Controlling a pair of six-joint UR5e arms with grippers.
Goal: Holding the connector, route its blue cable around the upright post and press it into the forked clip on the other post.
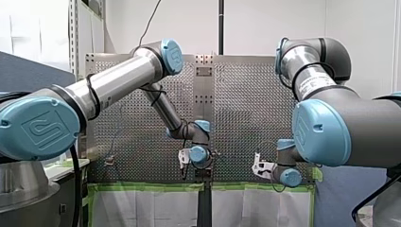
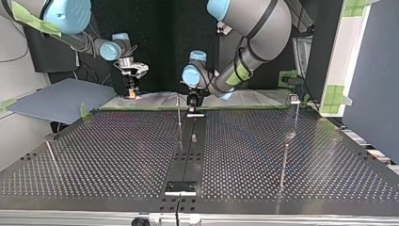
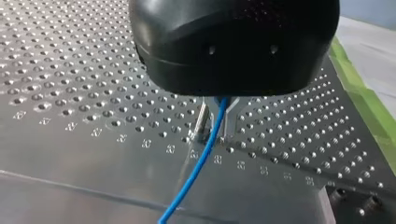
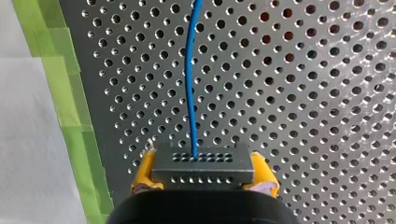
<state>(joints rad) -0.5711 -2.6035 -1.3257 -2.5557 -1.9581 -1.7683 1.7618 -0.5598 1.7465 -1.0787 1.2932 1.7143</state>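
Jaws of my right gripper (image 4: 203, 173) clamp the connector (image 4: 203, 161); whether my left gripper (image 3: 215, 123) is closed I cannot tell.
Yellow pads (image 4: 144, 170) press the grey connector's two sides, and its blue cable (image 4: 189, 93) runs straight ahead over the perforated table (image 4: 303, 93). In the left wrist view the cable comes out from under my left gripper, low over the table. In the top view a thin post (image 2: 179, 110) stands just beside that gripper.

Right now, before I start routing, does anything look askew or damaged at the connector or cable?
Nothing stands out. The connector sits square between my right gripper's yellow-padded fingers, and the blue cable leaves it cleanly with no kink showing. In the left wrist view it passes my left gripper unbroken.
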